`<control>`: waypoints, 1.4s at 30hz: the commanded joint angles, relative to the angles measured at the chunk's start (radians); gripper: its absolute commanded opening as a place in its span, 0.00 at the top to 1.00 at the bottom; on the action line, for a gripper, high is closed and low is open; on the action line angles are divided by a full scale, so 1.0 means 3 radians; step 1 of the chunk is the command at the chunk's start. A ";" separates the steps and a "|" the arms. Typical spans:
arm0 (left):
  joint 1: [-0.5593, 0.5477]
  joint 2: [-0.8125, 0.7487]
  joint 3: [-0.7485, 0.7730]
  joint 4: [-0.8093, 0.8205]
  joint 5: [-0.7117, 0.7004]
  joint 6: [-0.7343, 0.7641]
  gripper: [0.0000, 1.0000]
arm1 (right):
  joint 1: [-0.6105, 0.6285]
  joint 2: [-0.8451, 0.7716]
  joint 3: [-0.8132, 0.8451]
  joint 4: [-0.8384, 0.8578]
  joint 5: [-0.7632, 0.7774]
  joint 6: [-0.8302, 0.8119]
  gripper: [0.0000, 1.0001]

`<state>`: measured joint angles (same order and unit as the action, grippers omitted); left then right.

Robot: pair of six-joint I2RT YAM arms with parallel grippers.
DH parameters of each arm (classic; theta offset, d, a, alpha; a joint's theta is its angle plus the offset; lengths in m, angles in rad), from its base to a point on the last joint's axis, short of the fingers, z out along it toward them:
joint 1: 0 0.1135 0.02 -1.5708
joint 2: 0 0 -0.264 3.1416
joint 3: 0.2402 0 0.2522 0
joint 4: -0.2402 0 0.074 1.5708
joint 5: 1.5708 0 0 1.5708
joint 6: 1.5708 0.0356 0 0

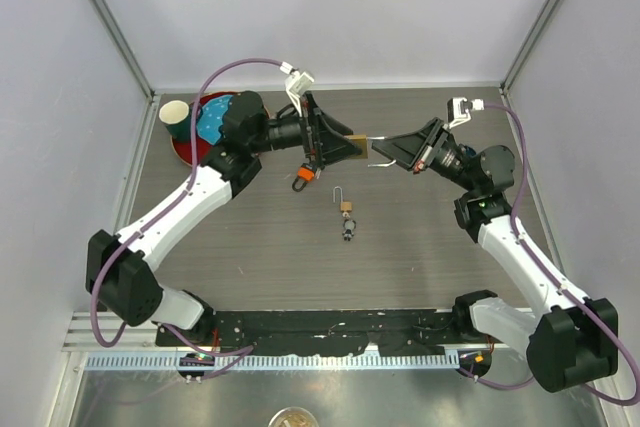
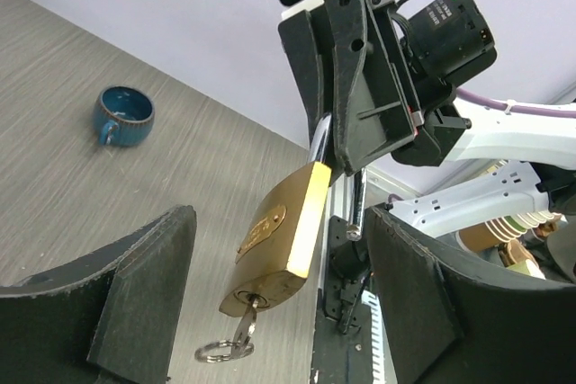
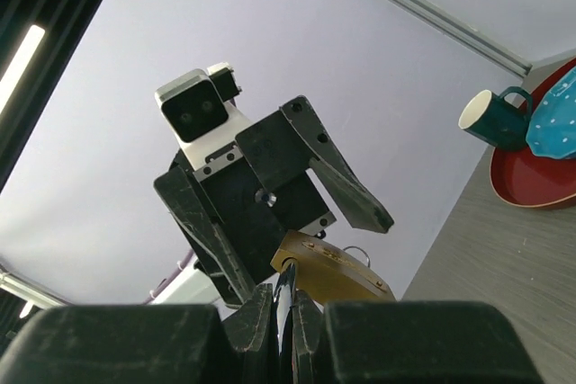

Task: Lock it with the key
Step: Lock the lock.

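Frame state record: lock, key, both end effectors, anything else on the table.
padlock: brass, held in the air by its shackle
shackle: looks open, one leg free
key: in keyhole, ring dangling
right end effector: shut on shackle
left end effector: open, fingers flanking padlock body
table: second small padlock, blue cup

Looked like a robotics lab test cell: plain white panel walls (image 1: 300,7) w/ aluminium corner posts (image 1: 115,22) left, right & far; grey wood-grain table (image 1: 400,267); black mounting plate (image 1: 330,322) & slotted cable duct (image 1: 300,359) at near edge.
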<state>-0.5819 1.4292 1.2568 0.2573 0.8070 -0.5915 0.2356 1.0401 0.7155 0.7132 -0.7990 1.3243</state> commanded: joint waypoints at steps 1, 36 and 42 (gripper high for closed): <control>-0.0049 0.0047 -0.0022 0.0195 -0.0057 0.0059 0.24 | 0.0007 0.0000 0.0213 0.0706 0.0178 0.0295 0.99; 0.0227 0.0262 -0.0170 0.0569 0.0194 -0.0999 1.00 | 0.0002 -0.0261 0.0724 -0.2734 0.0894 -0.2398 0.16; 0.0431 0.0099 -0.0471 0.0645 0.0296 -0.1275 1.00 | -0.0003 -0.0144 0.0826 -0.3083 0.1073 -0.2655 0.16</control>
<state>-0.4866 1.5490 1.1530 0.3405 0.8532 -0.8837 0.2337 0.9833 0.9184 -0.0875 -0.5426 0.6548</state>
